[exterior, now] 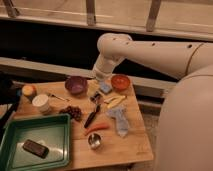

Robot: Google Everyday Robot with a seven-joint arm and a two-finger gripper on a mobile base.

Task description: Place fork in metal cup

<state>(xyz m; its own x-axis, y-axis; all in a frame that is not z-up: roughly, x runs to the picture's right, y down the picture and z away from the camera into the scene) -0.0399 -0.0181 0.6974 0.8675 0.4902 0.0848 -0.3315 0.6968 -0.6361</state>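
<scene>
The robot's white arm (150, 50) reaches in from the right over the table's far edge. Its body fills the right side, close to the table's right edge. The wooden table (127, 147) is crowded in the middle and at the back. Its barest wood is the front right corner and the strip along the front edge.

A green tray (45, 118) fills the front left corner, overhanging the table's left edge, and holds one dark block (35, 148). The purple bowl (76, 85) and the orange bowl (120, 81) sit near the far edge. The gripper (98, 80) hangs between them, high above the table. Its jaws stand wide and nothing is in them.

A grey cloth (120, 120) lies right of centre. A black-handled utensil (92, 115) and a carrot (96, 128) lie mid-table. A white cup (41, 103) stands near the left edge.

The metal cup (94, 141) stands upright toward the front, just in front of the carrot and right of the tray. There is bare wood to its right and in front of it.

The fork (58, 96) is a thin pale sliver lying flat between the white cup and the purple bowl. It is well apart from the metal cup and left of the gripper.
</scene>
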